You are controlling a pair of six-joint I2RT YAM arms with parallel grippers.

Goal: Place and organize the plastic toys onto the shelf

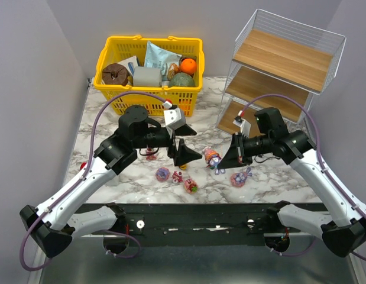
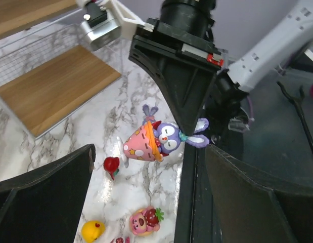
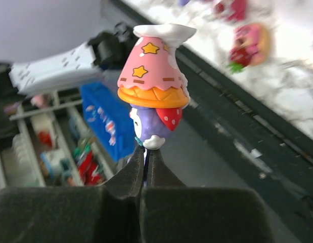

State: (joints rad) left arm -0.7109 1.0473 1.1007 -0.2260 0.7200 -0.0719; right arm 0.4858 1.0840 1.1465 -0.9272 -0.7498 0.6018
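My right gripper (image 1: 223, 161) is shut on a thin purple part of a purple bunny toy with a pink starred cone hat (image 3: 153, 81). In the left wrist view this bunny toy (image 2: 155, 139) hangs from the right gripper (image 2: 189, 130) over the marble table. My left gripper (image 1: 191, 142) stands wide open just left of it, nothing between its fingers (image 2: 45, 197). More plastic toys lie on the table: a pink strawberry bear (image 2: 144, 221), a yellow duck (image 2: 93, 230), a red piece (image 2: 111, 165), and a pink-purple one (image 1: 240, 177). The shelf (image 1: 283, 59) stands at the back right, its boards bare.
A yellow basket (image 1: 115, 94) holding packets, a bottle and toy food stands at the back left. Small toys (image 1: 162, 173) are scattered between the two arms. The dark front rail (image 1: 188, 216) runs along the table's near edge. Walls close in on both sides.
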